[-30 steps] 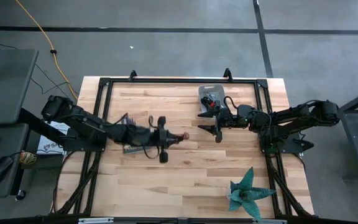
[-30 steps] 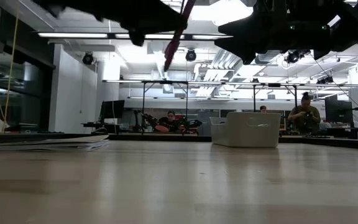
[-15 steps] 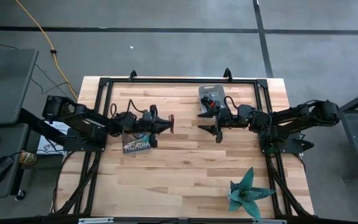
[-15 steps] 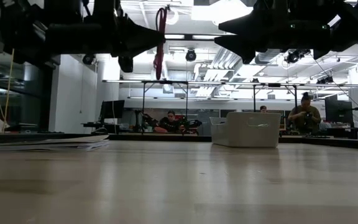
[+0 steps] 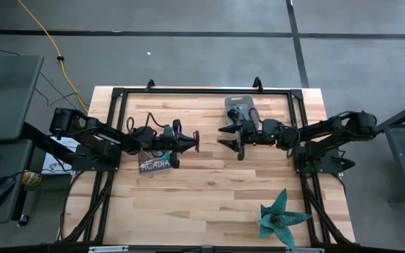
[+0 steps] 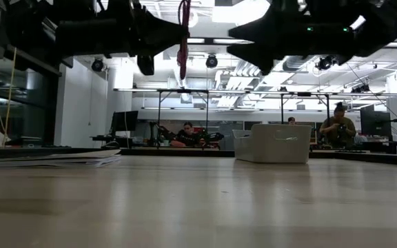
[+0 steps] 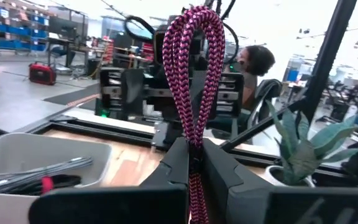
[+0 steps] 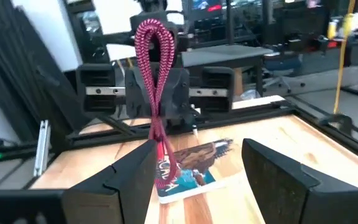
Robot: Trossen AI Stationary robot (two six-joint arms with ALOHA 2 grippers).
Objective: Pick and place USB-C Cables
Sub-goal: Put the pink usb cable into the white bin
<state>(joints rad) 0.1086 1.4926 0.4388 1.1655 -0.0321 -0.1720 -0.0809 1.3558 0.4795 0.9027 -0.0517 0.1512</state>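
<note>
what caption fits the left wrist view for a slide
Left gripper shut on the maroon-pink cable, looped upright, facing the right arm.

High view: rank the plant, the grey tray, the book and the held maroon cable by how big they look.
1. Plant.
2. Grey tray, partly hidden by the right arm, so unsure against the book.
3. Book, partly under the left arm.
4. Maroon cable, clearly smallest, in the left gripper.

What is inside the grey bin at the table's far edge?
The grey plastic bin holds thin black coiled cables, one with a red end. How many lie there is unclear; its near wall hides the bottom. The maroon-pink braided cable is outside it, clamped in the left gripper.
</note>
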